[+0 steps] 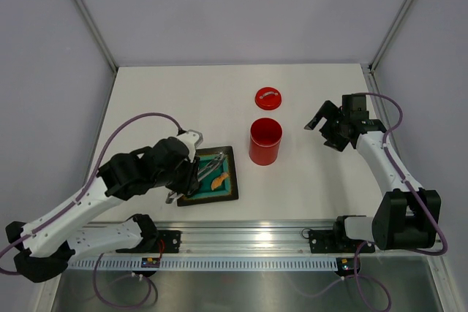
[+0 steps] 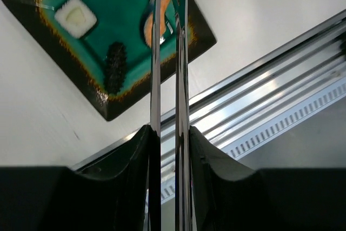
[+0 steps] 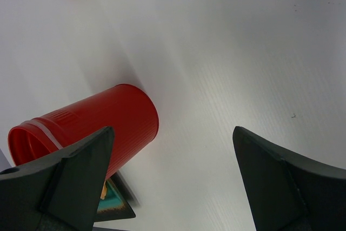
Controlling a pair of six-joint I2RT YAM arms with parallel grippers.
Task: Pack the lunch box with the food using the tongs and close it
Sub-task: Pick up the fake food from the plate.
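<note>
White bench [image 1: 307, 180], pale walls [image 1: 241, 5], metal rail [image 1: 248, 239] at the near edge. The left gripper [image 2: 170, 133] is clamped on the tongs [image 2: 155, 79], whose tips are over the plate [image 1: 234, 184], apparently at the orange food [image 2: 147, 25]. The right gripper [image 1: 322, 123] is wide open and empty, beside the open lunch box [image 1: 265, 142]. Its lid [image 1: 268, 98] lies just beyond.

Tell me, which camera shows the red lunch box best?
The top external view: the lunch box stands whole, upright and open. The right wrist view shows its side, rim partly hidden; the left wrist view misses it.
</note>
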